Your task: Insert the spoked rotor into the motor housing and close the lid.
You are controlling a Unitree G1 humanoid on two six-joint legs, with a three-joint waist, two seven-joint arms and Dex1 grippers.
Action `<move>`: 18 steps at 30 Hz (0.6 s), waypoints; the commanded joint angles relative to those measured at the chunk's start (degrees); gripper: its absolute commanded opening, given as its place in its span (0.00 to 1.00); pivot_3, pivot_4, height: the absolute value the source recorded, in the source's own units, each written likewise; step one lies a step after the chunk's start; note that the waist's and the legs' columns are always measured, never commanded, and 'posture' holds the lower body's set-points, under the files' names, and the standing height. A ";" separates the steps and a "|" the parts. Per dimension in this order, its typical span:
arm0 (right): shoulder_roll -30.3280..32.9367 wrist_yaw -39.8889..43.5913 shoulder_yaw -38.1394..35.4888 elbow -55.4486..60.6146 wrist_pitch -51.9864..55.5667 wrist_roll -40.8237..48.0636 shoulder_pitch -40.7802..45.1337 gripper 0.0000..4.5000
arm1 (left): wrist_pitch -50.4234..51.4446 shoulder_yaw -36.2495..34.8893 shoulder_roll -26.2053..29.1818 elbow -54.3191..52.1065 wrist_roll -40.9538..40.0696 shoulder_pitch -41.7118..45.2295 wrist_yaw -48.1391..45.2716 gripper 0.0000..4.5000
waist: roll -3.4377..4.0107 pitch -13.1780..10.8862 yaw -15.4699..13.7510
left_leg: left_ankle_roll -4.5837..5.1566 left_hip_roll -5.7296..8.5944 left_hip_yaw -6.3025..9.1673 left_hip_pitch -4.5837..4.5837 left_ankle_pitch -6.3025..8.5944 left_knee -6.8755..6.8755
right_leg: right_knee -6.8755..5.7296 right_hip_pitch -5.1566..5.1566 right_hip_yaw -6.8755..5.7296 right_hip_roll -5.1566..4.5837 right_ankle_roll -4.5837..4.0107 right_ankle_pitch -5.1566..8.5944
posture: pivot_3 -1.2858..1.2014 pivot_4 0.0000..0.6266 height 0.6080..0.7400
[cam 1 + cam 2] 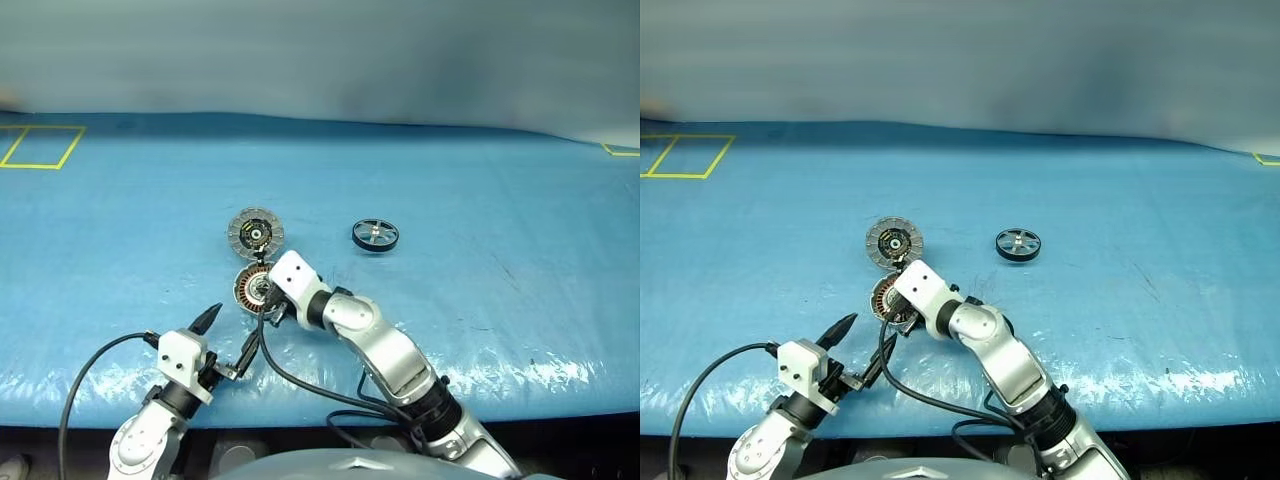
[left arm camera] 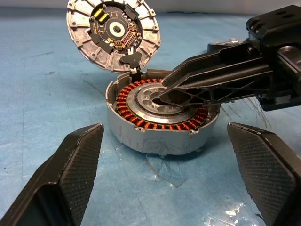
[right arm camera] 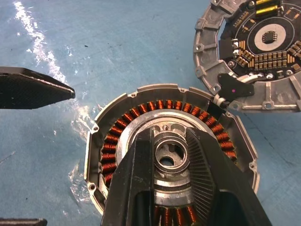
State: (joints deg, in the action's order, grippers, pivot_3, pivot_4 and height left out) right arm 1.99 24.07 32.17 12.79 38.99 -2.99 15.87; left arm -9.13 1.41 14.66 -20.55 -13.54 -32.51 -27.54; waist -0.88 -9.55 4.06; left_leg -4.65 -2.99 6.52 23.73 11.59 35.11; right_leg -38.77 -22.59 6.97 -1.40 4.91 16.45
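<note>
Text: none legible | circuit board on the open lid point(image 3: 263, 42): tiny white print near its yellow parts, too small to read | motor housing point(image 3: 171, 165): no readable marking | desk point(image 1: 500, 200): yellow tape outlines at its corners, no lettering

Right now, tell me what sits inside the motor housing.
Inside the motor housing: copper windings around a silver centre. The right claw covers part. The spoked rotor lies outside.
</note>
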 commanded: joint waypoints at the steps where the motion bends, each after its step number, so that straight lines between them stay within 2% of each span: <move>1: -1.16 0.09 -0.01 -0.64 -1.76 0.68 1.30 0.14 | -1.93 0.37 -0.17 -0.33 -0.11 -0.50 -0.40 1.00 | 0.00 0.00 0.00 | 0.00 0.00 0.00 0.00 0.00 0.00 | 0.00 0.00 0.00 0.00 0.00 0.00 | 0.52 0.24 1.00; 15: -1.74 0.47 0.05 -4.36 -2.10 1.26 1.08 0.14 | -2.95 0.10 0.17 1.50 -0.86 -0.36 -1.59 1.00 | 0.01 0.00 0.25 | 0.00 0.00 0.00 -0.02 0.00 -0.02 | -0.01 0.01 0.00 0.01 0.00 0.00 | 0.52 0.24 1.00; 16: -1.79 0.56 0.02 -4.17 -1.98 1.45 0.97 0.30 | -2.97 0.08 0.18 1.55 -0.90 -0.41 -1.64 1.00 | 0.01 0.00 0.28 | 0.00 0.00 0.00 -0.02 0.00 -0.02 | -0.01 0.01 0.00 0.01 0.00 0.00 | 0.52 0.24 1.00; 18: -1.86 0.89 -0.20 -3.34 -1.55 2.15 0.76 0.44 | -3.04 0.09 0.16 1.67 -0.98 -0.56 -1.67 1.00 | 0.01 0.00 0.30 | 0.00 0.00 0.00 -0.03 0.00 -0.02 | -0.01 0.01 0.00 0.01 0.00 0.00 | 0.52 0.24 1.00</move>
State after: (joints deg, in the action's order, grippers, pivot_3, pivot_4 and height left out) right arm 0.57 24.67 32.06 8.53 36.87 -1.62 16.93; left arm -10.63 1.68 14.77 -18.19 -14.11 -32.63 -28.85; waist -0.87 -9.55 4.36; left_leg -4.64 -2.99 6.52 23.71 11.59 35.09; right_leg -38.78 -22.57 6.97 -1.40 4.91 16.45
